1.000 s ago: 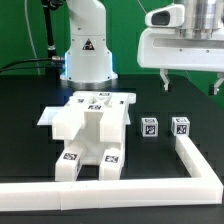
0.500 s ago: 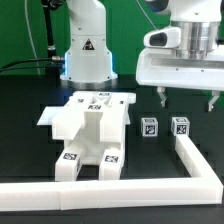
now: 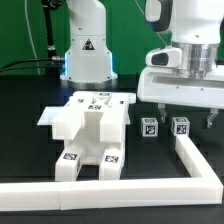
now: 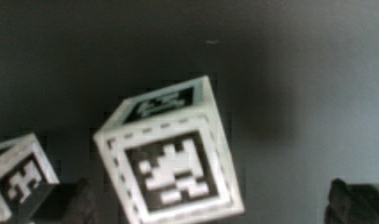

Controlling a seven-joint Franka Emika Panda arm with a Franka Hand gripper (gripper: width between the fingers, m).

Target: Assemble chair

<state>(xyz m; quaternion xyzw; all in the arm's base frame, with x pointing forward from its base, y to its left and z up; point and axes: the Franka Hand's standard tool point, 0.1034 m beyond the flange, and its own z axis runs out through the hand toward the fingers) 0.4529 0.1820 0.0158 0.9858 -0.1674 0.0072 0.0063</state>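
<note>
Black desk [image 3: 30, 100] with a half-built white chair [image 3: 88, 135] and a robot hand [image 3: 184, 113] open above a loose part.

The hard-plastic chair sits mid-desk. Toward the exterior view's right, inside the white border rail [image 3: 191, 158], stand a tagged cube [image 3: 149, 127] and, just beside it, a second cube [image 3: 181, 126]. The hand hovers over the second, jaws wide, holding nothing. That cube looks light, rigid and smooth; pinch its flat opposite sides, though in the blurred wrist view it may sit askew.

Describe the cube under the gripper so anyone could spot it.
Find the white rail on the exterior view's right; two tagged cubes stand by its far end. It is the cube nearer the rail, under the open gripper, not the chair-side cube.
</note>
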